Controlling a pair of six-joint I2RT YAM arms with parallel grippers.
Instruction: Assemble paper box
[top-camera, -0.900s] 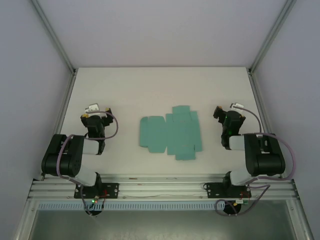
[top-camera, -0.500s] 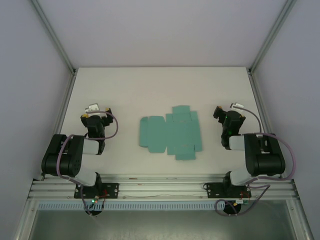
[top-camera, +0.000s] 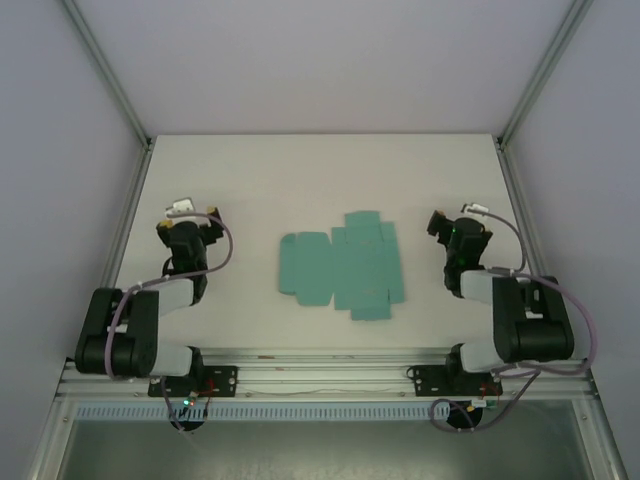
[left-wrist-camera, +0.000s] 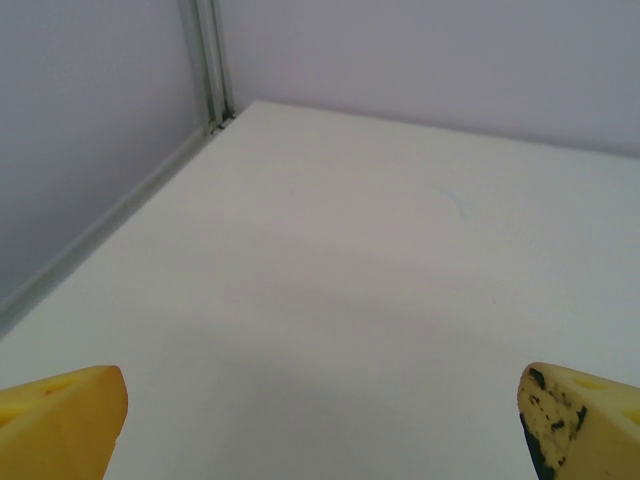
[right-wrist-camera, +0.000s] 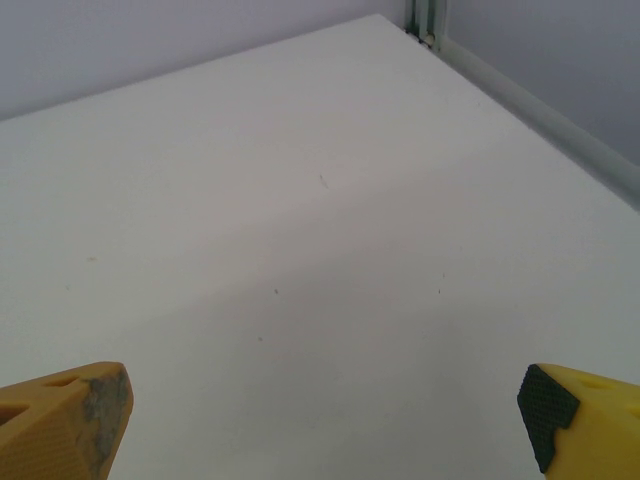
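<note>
The paper box (top-camera: 345, 266) is a flat teal-green die-cut sheet with flaps, lying unfolded in the middle of the white table. My left gripper (top-camera: 186, 226) sits well to its left and my right gripper (top-camera: 446, 228) well to its right, both apart from the sheet. In the left wrist view the yellow fingertips (left-wrist-camera: 62, 420) stand wide apart, the left gripper (left-wrist-camera: 320, 430) open over bare table. The right wrist view shows the right gripper (right-wrist-camera: 320, 425) open too, its yellow fingertips (right-wrist-camera: 585, 415) at the frame's lower corners with nothing between them.
Grey walls and metal frame posts (top-camera: 108, 75) close in the table (top-camera: 320, 180) on the left, right and back. A corner post (left-wrist-camera: 208, 60) stands ahead of the left gripper and another corner post (right-wrist-camera: 425, 20) ahead of the right. The arm bases sit on the rail (top-camera: 320, 375) at the near edge.
The left arm has shifted: its gripper moved a little up, and its elbow drew in toward the base. The right arm edged slightly too. The sheet has not moved.
</note>
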